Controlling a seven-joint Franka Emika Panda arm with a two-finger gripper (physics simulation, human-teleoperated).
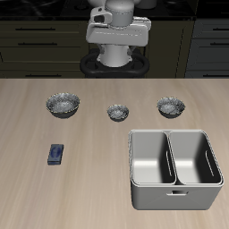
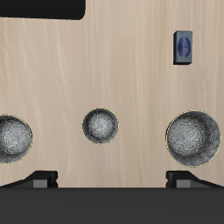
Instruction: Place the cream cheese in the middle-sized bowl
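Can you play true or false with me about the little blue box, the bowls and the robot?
1. The cream cheese lies on the bare table. True.
2. The middle-sized bowl has the cream cheese inside. False: it is empty.
3. Three bowls stand in a row. True.
4. The gripper holds the cream cheese. False: it holds nothing.
5. The smallest bowl stands between the other two. True.

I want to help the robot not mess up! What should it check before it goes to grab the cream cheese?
1. End effector open: ok.
2. End effector holding nothing: ok.
3. Cream cheese lying flat with nothing on it: ok.
4. Middle-sized bowl empty: ok.
5. End effector above the cream cheese: not ok, it hangs farther back, near the smallest bowl.
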